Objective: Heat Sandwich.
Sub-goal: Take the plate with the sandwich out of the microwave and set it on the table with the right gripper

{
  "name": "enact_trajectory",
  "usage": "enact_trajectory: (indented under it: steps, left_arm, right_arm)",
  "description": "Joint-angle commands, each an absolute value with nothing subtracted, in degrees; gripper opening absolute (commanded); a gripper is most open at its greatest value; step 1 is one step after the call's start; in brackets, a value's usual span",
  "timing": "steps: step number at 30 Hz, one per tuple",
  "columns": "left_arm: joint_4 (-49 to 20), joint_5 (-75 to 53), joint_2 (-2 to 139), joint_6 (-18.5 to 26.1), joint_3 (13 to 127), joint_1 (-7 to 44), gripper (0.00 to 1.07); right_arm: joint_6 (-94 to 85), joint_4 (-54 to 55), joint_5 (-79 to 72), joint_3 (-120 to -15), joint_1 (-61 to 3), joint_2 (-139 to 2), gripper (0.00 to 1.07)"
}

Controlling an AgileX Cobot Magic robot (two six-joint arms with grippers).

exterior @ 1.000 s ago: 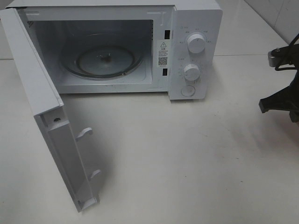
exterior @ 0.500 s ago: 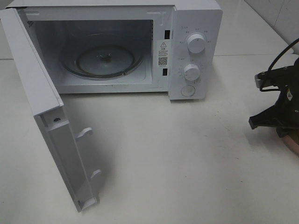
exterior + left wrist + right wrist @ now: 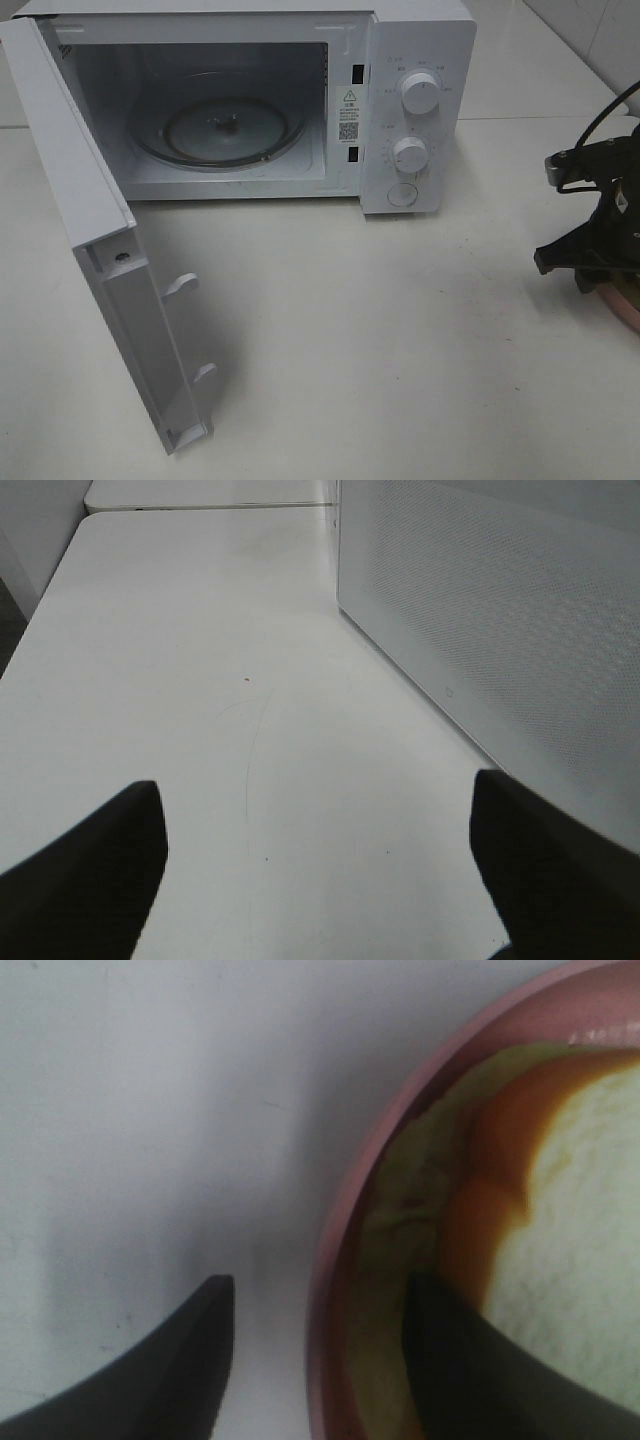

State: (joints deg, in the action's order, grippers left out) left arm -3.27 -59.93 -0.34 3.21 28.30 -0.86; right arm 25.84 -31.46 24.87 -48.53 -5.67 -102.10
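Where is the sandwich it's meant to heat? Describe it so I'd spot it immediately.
Start at the white microwave with its door open, then look to the table's far right edge, under the black right tool. A round pink plate sits there; the sandwich lies on it, white bread with tan crust and pale greenish filling.

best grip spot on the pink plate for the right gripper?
Take the pink plate by its raised rim on the side toward the microwave. The right gripper already straddles that rim, one finger outside, one inside beside the sandwich. The rim is thin and upturned, so it probably suits a pinch.
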Motion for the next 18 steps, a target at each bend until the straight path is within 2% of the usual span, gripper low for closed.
enact_trajectory:
  steps: [1, 9, 18]
  left_arm:
    - [-3.7, -59.5, -1.2, 3.2, 28.2, -0.6, 0.76]
    - [-3.7, -59.5, -1.2, 3.2, 28.2, -0.6, 0.76]
    - [-3.7, -59.5, -1.2, 3.2, 28.2, -0.6, 0.76]
  right_arm:
    - [25.3, -31.5, 24.7, -48.6, -5.6, -98.7, 0.61]
    - [23.1, -27.4, 24.3, -48.6, -5.6, -90.5, 0.71]
    - [23.0, -23.9, 24.9, -48.9, -5.6, -83.2, 0.71]
